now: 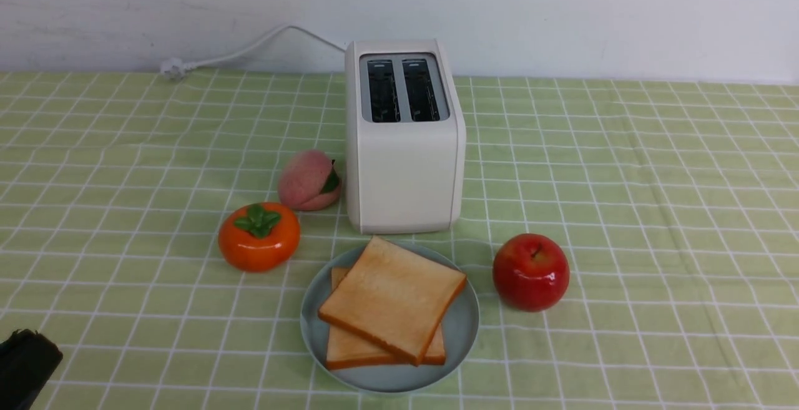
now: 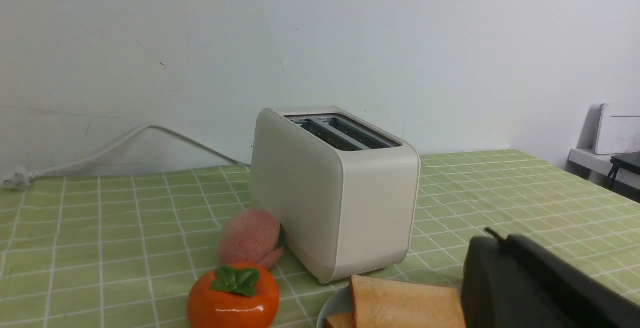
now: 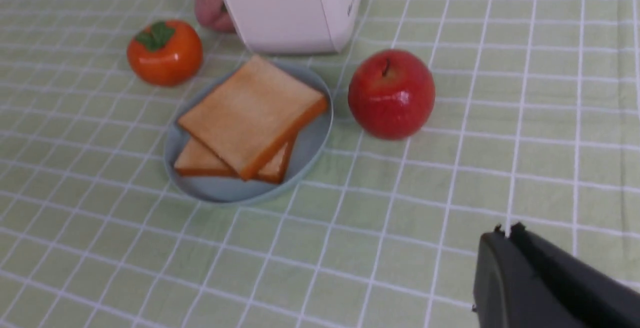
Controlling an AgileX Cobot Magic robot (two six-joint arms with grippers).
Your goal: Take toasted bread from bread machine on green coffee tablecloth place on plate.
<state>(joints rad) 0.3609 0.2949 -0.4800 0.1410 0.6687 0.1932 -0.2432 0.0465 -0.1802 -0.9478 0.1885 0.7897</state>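
Desk draped wholly in green coffee tablecloth (image 1: 624,179), white grid, lying flat. Directly on the cloth:
- plate (image 1: 463,327): ahead and right of the left jaws, well apart from them
- bread machine (image 1: 402,166): just beyond the plate, farther from both jaws
- persimmon (image 1: 258,238) and peach (image 1: 309,180): nearer the left jaws
- apple (image 1: 530,271): beside the plate, nearer the right jaws
- cord plug (image 1: 171,68): far edge

A staged test bench rather than a lived-in kitchen: a green checked tablecloth (image 1: 624,179) against a bare white wall (image 1: 562,10), a toaster (image 1: 404,173) whose plug (image 1: 171,68) lies loose, and a glossy persimmon (image 1: 259,237), peach (image 1: 309,180) and apple (image 1: 530,271) (seemingly imitations).
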